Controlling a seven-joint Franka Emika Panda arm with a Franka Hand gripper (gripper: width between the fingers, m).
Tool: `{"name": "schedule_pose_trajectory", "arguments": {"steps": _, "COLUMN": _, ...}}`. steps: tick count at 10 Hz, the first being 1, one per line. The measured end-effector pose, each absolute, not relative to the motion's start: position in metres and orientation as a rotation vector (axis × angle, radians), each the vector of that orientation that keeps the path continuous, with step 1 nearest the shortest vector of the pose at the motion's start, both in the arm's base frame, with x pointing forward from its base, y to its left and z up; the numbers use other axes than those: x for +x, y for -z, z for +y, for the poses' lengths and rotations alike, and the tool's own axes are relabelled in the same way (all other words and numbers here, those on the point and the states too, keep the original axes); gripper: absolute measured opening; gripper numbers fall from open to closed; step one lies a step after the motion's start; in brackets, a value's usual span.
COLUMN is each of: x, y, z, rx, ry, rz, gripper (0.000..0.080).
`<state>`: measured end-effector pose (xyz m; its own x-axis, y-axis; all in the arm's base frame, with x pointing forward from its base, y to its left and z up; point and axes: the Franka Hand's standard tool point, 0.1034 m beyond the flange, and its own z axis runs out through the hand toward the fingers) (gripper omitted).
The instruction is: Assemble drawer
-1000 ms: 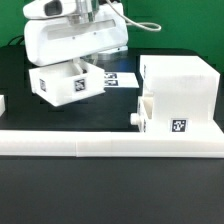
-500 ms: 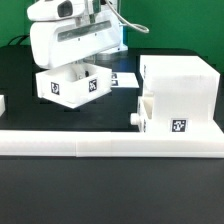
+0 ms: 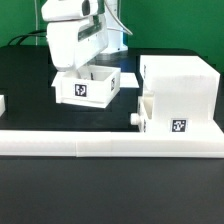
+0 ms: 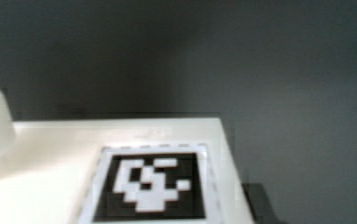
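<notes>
Claw (image 3: 70,72): tips hidden by the small box (image 3: 88,90), apparently pinching one wall of it. Small box: open top up, slightly tilted, seemingly lifted off the black table (image 3: 30,120); it lies toward the exterior view's left of the casing (image 3: 182,85) and apart from it. In the wrist view its tagged wall (image 4: 157,140) takes up the lower left. Casing: a second box (image 3: 170,122) sits low in its front. Rail (image 3: 110,143): runs along the front. Risks, as judged: a one-wall grip may let the box swing or slip, and a tilted approach may catch a corner on the casing's opening, jamming it or shoving the casing.
</notes>
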<state>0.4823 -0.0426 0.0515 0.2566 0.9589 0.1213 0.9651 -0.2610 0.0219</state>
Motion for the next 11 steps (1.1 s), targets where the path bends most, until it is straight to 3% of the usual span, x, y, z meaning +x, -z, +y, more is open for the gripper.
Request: {"name": "schedule_pose_trajectory", "arguments": {"steps": 11, "x": 0.516, "y": -0.052, "z": -0.025, "rx": -2.236, "ry": 0.141, "rz": -2.108, "gripper": 0.0042}}
